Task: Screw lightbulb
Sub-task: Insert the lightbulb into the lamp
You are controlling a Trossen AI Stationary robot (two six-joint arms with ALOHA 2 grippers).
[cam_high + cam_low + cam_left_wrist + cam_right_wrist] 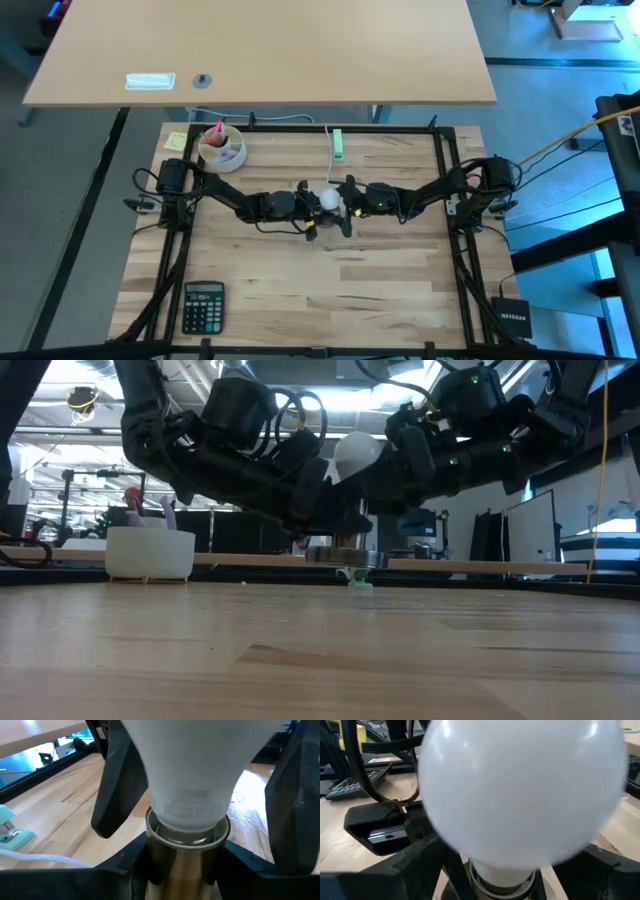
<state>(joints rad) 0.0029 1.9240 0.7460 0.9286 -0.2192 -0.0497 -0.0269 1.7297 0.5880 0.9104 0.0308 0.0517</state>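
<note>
Upright at mid-counter [300,290] — lightbulb [328,199], axis vertical, base in a socket [187,855] pinched by left end effector [312,208]; right end effector [343,206] spread around its head, nearer for turning.

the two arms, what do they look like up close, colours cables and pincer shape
Both the left arm and right arm are matte black and jointed, with looping black cables; small green lights show in the low view. Each pincer has two flat black tapered fingers.
</note>
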